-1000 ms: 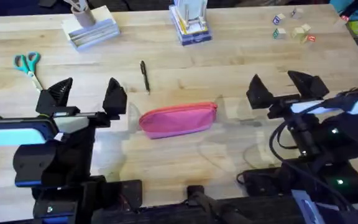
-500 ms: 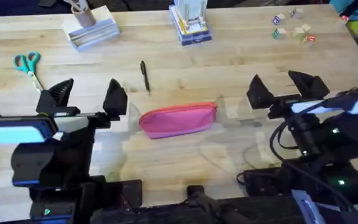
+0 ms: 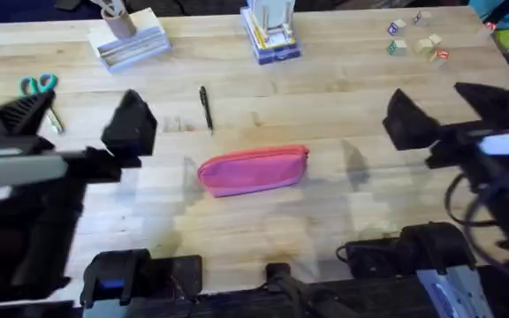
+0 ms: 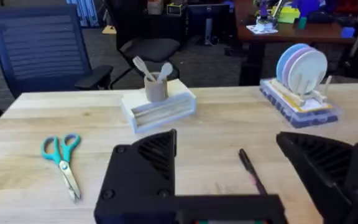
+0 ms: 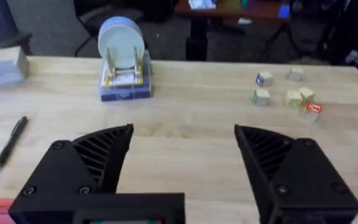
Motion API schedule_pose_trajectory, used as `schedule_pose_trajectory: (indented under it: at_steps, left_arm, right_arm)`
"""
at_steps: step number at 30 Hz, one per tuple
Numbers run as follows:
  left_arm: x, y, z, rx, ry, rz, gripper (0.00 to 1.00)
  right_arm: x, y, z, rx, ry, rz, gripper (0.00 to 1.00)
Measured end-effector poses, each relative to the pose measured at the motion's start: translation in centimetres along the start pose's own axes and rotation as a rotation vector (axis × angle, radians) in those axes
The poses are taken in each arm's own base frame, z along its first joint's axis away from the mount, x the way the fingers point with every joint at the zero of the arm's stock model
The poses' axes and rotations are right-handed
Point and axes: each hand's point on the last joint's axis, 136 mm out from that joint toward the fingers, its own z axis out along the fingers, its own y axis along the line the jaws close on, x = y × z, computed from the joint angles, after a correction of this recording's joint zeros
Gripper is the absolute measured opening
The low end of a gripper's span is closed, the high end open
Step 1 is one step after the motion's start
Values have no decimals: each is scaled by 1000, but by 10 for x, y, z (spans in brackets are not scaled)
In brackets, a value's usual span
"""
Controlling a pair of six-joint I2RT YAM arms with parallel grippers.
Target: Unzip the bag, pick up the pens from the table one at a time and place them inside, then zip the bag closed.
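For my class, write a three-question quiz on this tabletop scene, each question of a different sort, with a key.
1. True or false: the bag is already unzipped.
2. Which lies nearest the pen? A) scissors B) bag C) toy blocks
3. Fill in: the left pincer and right pincer are both ____ and hold nothing.

Key
1. False: it lies zipped shut on the table.
2. B
3. open
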Motion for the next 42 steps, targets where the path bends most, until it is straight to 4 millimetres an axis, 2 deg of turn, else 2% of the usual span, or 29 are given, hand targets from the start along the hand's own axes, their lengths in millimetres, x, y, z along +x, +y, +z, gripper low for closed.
schedule_pose_trajectory:
  at_steps: [6,8,11,16,23,33,34,35,38,42]
  left_arm:
    - [-40,-2,2,8,-8,0,993]
    - [-63,-4,5,20,46,0,993]
    - [-63,-5,9,23,101,-2,994]
    - [-45,-10,14,53,184,19,994]
    - [-15,-37,10,248,295,198,995]
    - [33,-63,-20,534,404,557,993]
    - [38,-65,-25,568,414,597,993]
    - [52,-69,-37,650,436,702,993]
    - [63,-70,-47,714,454,787,993]
    - [66,-71,-50,750,437,862,993]
  right_arm:
    - [-23,0,-13,0,100,2,996]
    - [-51,0,-15,0,141,3,998]
    - [-52,0,-11,0,160,3,998]
    - [-52,0,-11,0,163,3,997]
    - [-52,0,-11,0,163,3,997]
    - [-52,0,-11,0,163,3,998]
    - [-52,0,-11,0,163,3,998]
    - [-52,0,-11,0,163,3,997]
    - [-52,0,-11,0,163,3,998]
    - [-52,0,-11,0,163,3,998]
